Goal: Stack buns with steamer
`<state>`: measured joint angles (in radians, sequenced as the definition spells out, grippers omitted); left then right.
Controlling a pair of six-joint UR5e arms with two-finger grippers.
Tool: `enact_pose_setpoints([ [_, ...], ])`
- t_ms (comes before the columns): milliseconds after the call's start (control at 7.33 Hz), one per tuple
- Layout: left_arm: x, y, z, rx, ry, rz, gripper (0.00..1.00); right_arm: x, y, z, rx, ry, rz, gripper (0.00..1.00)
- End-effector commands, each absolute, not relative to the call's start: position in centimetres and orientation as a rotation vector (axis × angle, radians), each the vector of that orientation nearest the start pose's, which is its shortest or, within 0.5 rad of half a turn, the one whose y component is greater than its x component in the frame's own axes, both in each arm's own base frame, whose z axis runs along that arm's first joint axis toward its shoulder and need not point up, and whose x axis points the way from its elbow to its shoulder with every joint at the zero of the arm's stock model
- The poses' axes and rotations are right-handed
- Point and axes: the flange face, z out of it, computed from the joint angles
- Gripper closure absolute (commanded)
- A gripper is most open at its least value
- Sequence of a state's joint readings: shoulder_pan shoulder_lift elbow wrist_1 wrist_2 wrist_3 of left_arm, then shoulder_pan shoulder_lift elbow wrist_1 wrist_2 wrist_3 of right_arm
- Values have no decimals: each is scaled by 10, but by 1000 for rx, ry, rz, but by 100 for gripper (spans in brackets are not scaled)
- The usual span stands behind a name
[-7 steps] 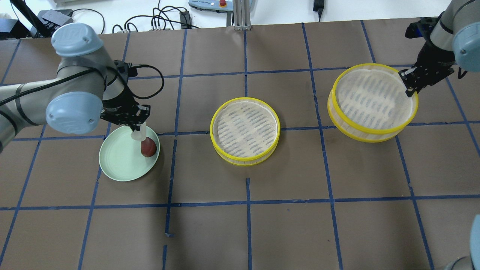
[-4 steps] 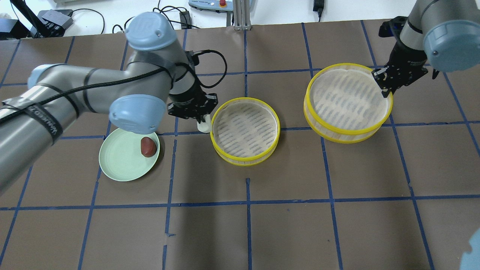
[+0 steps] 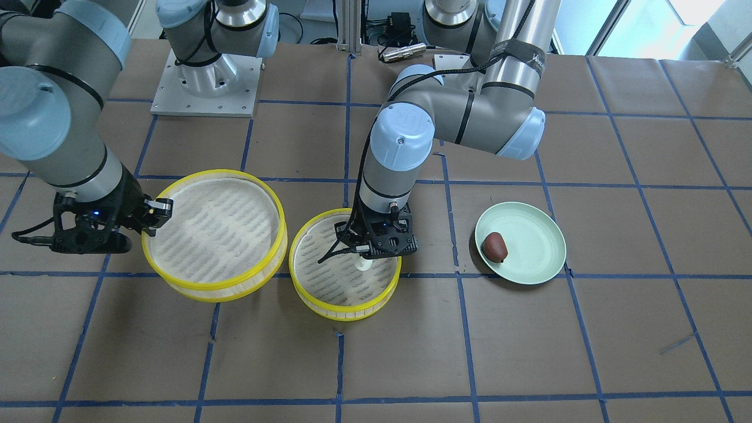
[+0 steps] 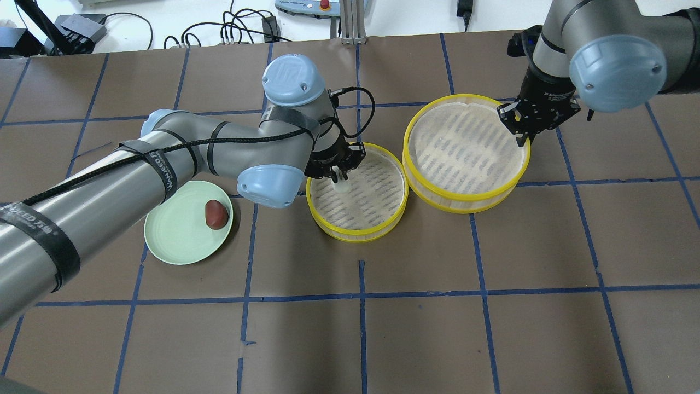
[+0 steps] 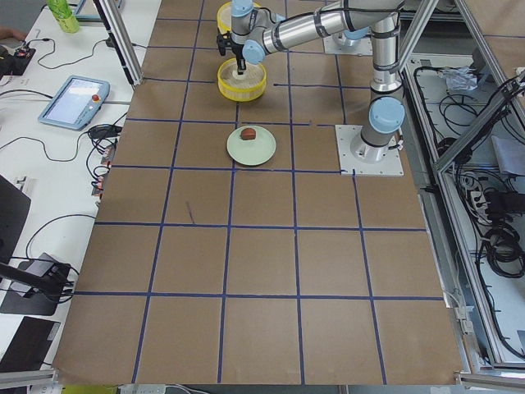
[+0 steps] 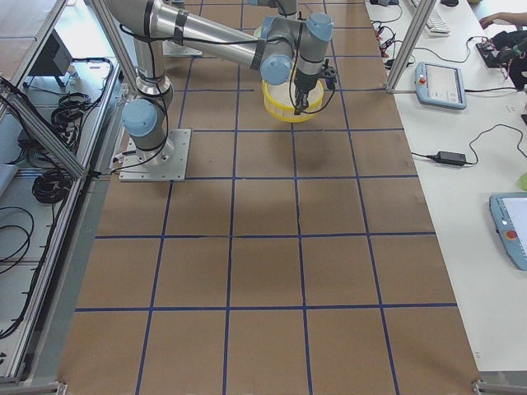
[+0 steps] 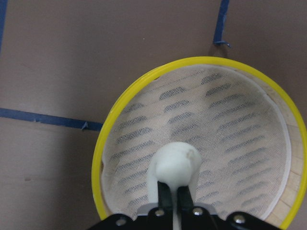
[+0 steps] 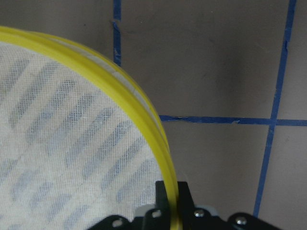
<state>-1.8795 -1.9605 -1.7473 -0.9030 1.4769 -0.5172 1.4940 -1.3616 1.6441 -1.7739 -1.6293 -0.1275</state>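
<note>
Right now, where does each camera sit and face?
Front-facing: across table, facing robot; left arm, right arm.
Overhead: behind robot, downward; both arms.
Exterior left: left end; left arm near.
Exterior right: right end; right arm near.
Left wrist: left pincer gripping white bun.
Right wrist: right pincer gripping steamer rim.
Shared: first two show plate.

A: Any readable text in frame?
B: Little. Black band (image 4: 156,164) wrapped round the grey left arm (image 4: 219,145), 9 o'clock in the overhead view: white lettering, only "…EED" legible. Second black band (image 4: 49,241), 8 o'clock, same print.
A: Logos?
B: Light-blue joint cap (image 4: 290,79), 11 o'clock: embossed mark, possibly "UR", not certain.
</note>
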Motion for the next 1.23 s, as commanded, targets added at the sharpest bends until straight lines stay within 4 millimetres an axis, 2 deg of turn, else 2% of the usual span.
enact_pose_setpoints([
  [0,-321,-531,255,-350,3253,-93,0,97,-563,362,-64,3186,126,92],
  [273,-319,-532,261,-314,3254,-142,0,101,-562,362,-21,3190,124,92],
  [409,-313,-532,266,-205,3251,-163,0,103,-562,364,19,3189,118,92],
  [545,-283,-542,270,-52,3232,-191,0,108,-562,362,19,3189,117,92],
  [682,-228,-559,281,-36,3205,-213,0,120,-562,364,2,3191,106,91],
  [818,-184,-559,282,40,3191,-159,0,126,-562,364,2,3189,108,91],
  [955,-143,-551,282,112,3180,-119,0,145,-562,356,52,3148,125,91],
  [1091,-101,-539,275,182,3158,-83,0,183,-555,347,75,3134,141,91],
])
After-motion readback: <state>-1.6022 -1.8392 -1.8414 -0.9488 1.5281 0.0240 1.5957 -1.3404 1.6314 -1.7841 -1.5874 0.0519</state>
